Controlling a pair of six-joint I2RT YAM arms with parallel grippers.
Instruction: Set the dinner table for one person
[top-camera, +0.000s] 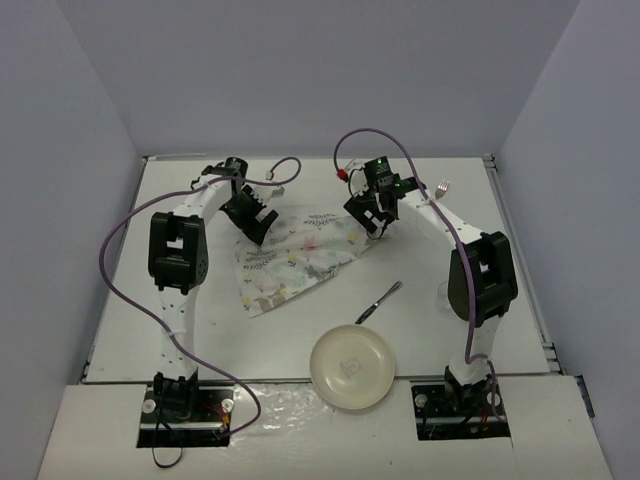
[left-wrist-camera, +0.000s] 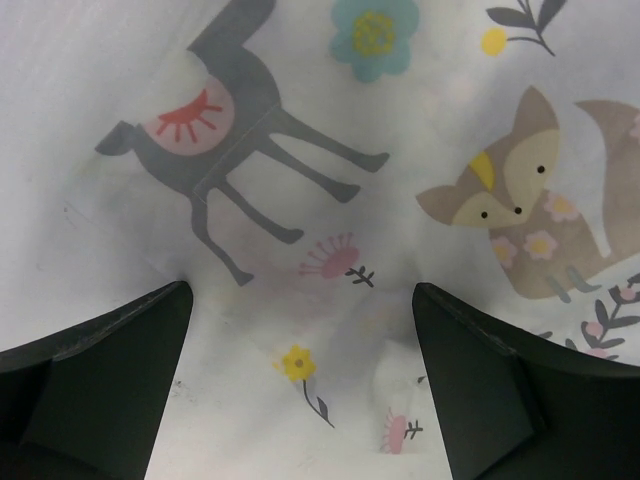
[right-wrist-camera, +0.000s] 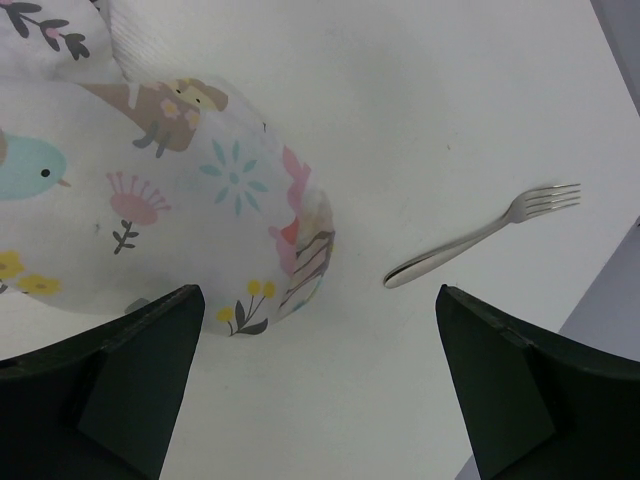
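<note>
The animal-print placemat (top-camera: 295, 255) lies rumpled at a slant on the white dinner table (top-camera: 200, 340). My left gripper (top-camera: 252, 225) hovers open over its far left corner; the print (left-wrist-camera: 300, 240) fills the left wrist view between the open fingers. My right gripper (top-camera: 375, 222) is open over the mat's folded right corner (right-wrist-camera: 290, 240). A fork (top-camera: 441, 187) lies far right, also in the right wrist view (right-wrist-camera: 480, 235). A knife (top-camera: 378, 301) lies right of centre. A cream plate (top-camera: 351, 367) sits near the front edge.
Purple cables loop over both arms. Grey walls close in the table on three sides. The right arm's elbow (top-camera: 480, 275) stands over the table's right part, the left arm's elbow (top-camera: 178, 250) over the left.
</note>
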